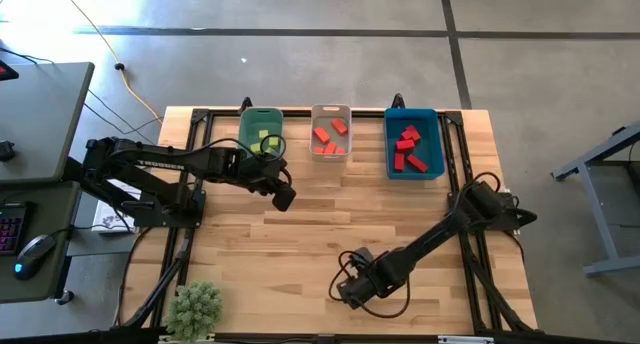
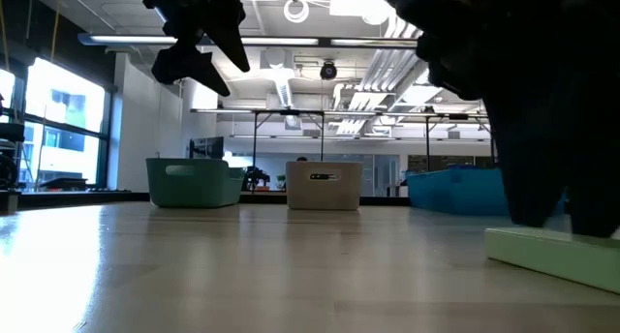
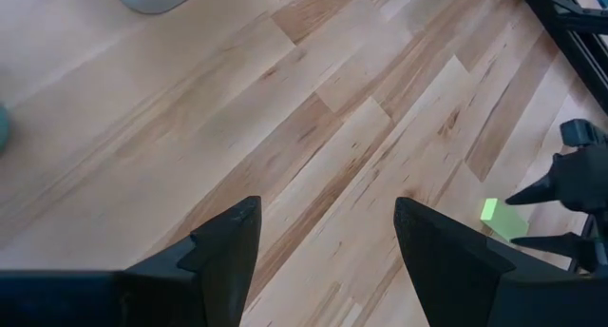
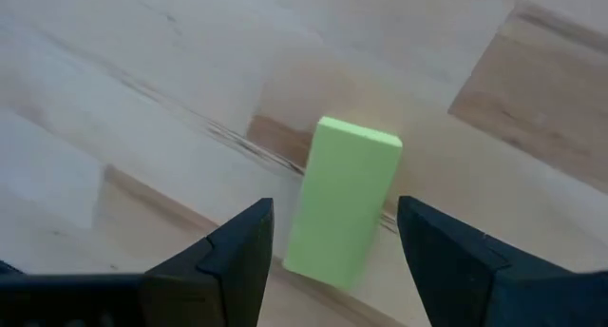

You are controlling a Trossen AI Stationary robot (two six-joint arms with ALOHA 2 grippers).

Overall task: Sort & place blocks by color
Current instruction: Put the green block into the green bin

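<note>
Wooden table holds 3 bins.

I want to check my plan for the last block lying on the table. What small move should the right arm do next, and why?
Probably lower the right hand a little and close on the yellow-green bar. In the right wrist view the bar lies flat on the table between the open fingers, not yet gripped. The left hand hangs open near the green bin, away from it.
</note>
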